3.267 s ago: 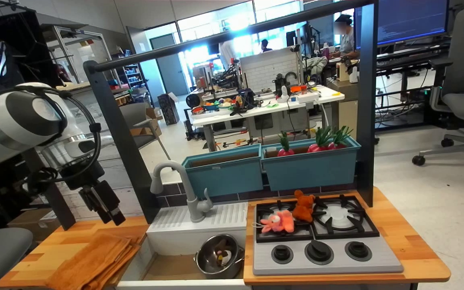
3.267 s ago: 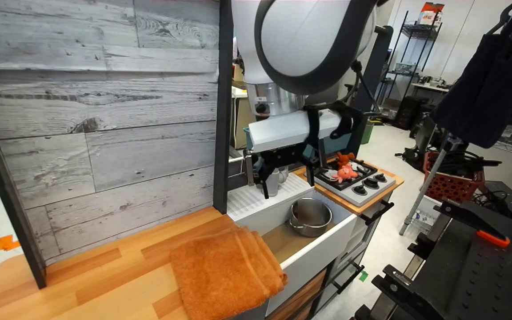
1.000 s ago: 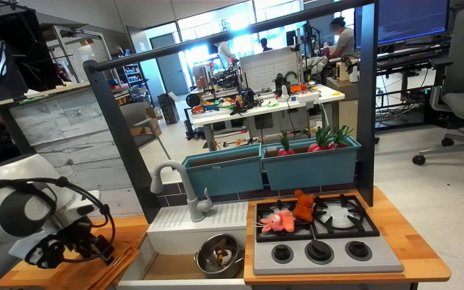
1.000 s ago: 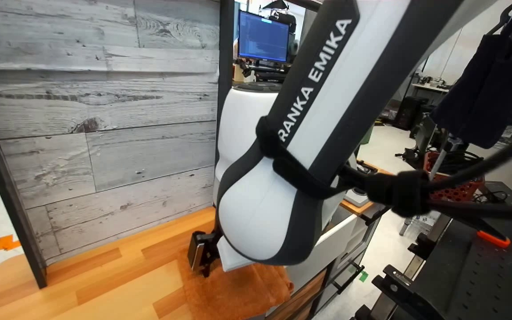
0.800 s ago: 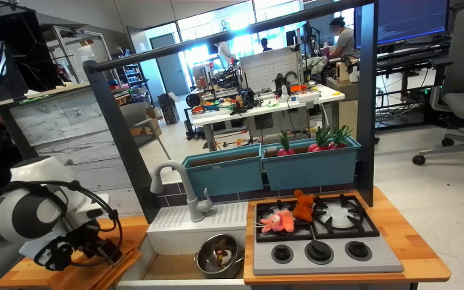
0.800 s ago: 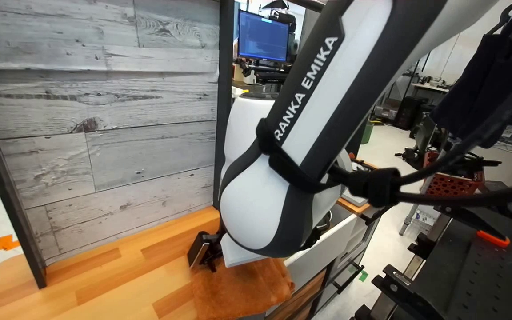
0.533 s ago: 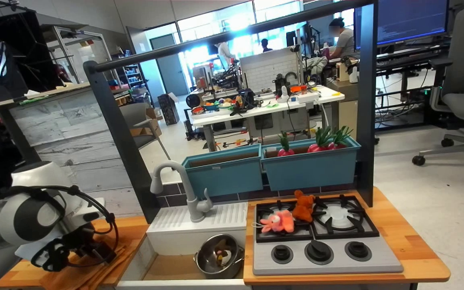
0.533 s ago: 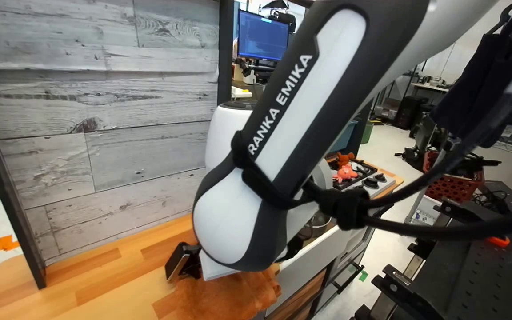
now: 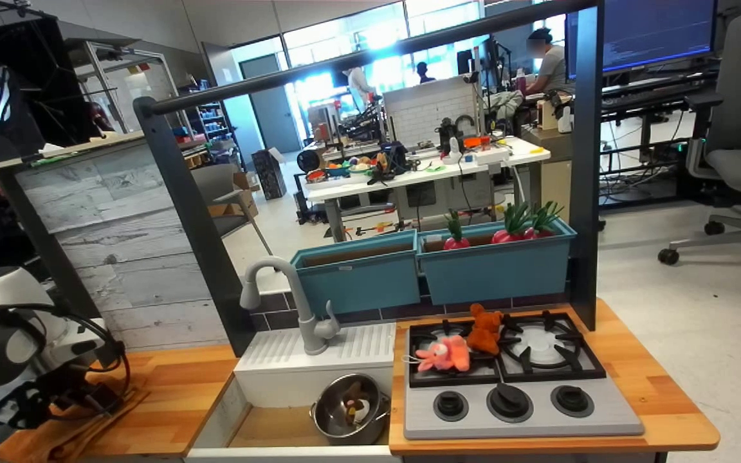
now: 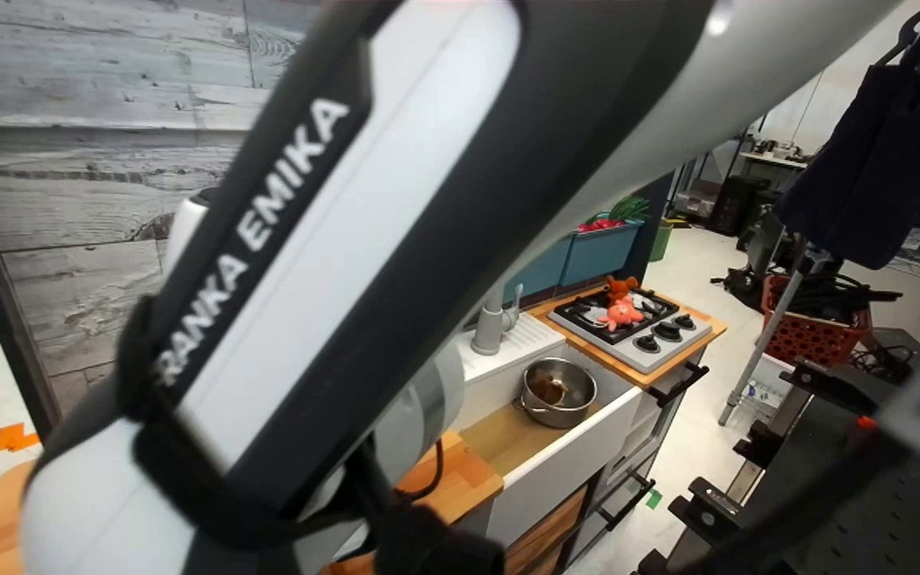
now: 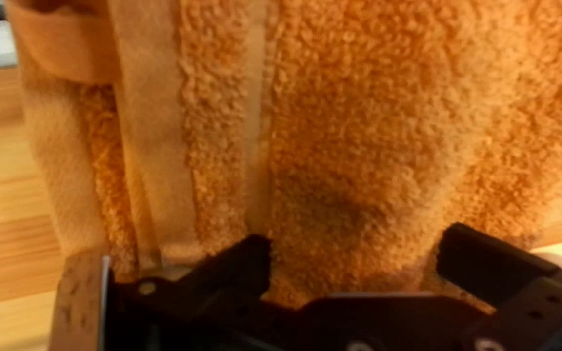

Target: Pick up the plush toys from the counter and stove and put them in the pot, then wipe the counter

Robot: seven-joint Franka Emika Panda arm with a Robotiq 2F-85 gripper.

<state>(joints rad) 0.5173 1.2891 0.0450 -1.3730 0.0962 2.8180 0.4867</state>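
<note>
My gripper (image 11: 354, 256) is low over the counter (image 9: 171, 379). Its fingers stand wide apart, with the orange cloth (image 11: 373, 122) filling the view between and beneath them. The cloth also shows bunched under the gripper in an exterior view (image 9: 65, 437). Two plush toys lie on the stove (image 9: 473, 418), in both exterior views: a pink-orange one (image 9: 446, 355) and a red-orange one (image 9: 485, 331) leaning against it. The steel pot (image 9: 327, 427) stands in the sink. Brown and white soft items (image 9: 359, 410) lie inside it. In an exterior view the arm hides the gripper.
The white sink basin (image 9: 280, 386) lies between the counter part with the cloth and the stove. A grey faucet (image 9: 306, 321) rises behind it. Blue planters (image 9: 499, 273) hang at the back. Dark frame posts (image 9: 193, 244) and a plank wall (image 9: 113, 199) border the counter.
The gripper came down from above the counter onto the cloth. In the last half second gripper and cloth slid left, away from the sink, baring wood there; the cloth bunched up. Toys and pot stayed.
</note>
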